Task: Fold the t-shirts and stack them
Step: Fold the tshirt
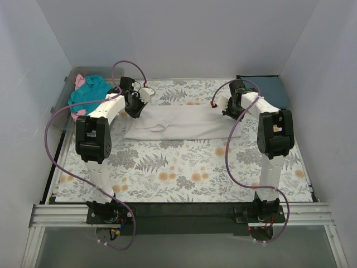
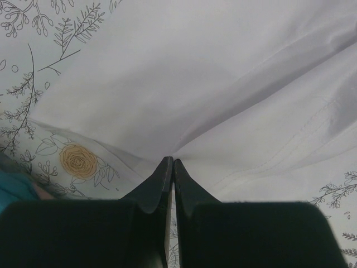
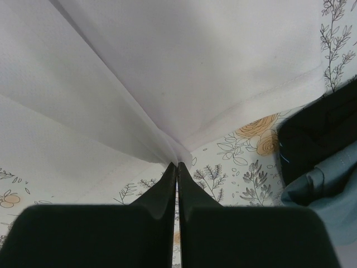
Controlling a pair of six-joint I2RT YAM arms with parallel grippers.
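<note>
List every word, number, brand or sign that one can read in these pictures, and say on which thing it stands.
No text can be read in any view.
white t-shirt: plain, no print.
table cover: only flowers and leaves, no letters.
teal t-shirt and slate-blue t-shirt: no print shows.
left arm and right arm: any marking is too small to read.

white t-shirt (image 1: 184, 124): end corners hidden under the left arm (image 1: 106, 109) and right arm (image 1: 262, 106); both wrist views cut it off.
slate-blue t-shirt (image 1: 274, 92): one corner behind the right arm.
teal t-shirt (image 1: 89, 96): partly behind the left arm; a blurred sliver in the left wrist view.
pink t-shirt (image 1: 81, 82): only a scrap shows.
</note>
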